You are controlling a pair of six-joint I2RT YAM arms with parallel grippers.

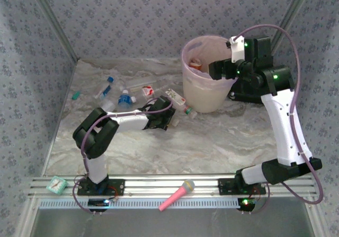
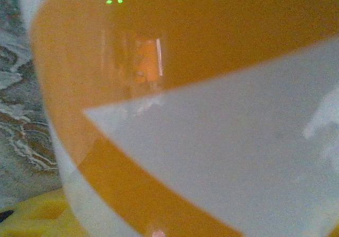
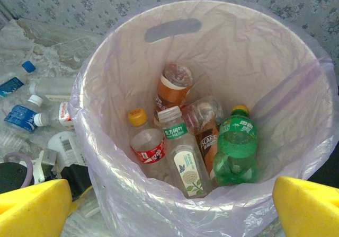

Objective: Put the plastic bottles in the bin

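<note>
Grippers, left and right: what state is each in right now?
Left gripper: cannot be told; an orange-and-white bottle sits very close to its wrist camera.
Right gripper: open, holding nothing, above the bin.

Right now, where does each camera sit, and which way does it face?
Top: above and behind the arms, looking down on the table; both arms show, bases at the bottom.
Left wrist: on the left arm, pressed close to a blurred orange-and-white surface, likely a bottle; one yellow fingertip shows.
Right wrist: above the bin, looking down into it; two yellow fingers show.
Shared: top and right wrist both see the bin and loose bottles beside it.
</note>
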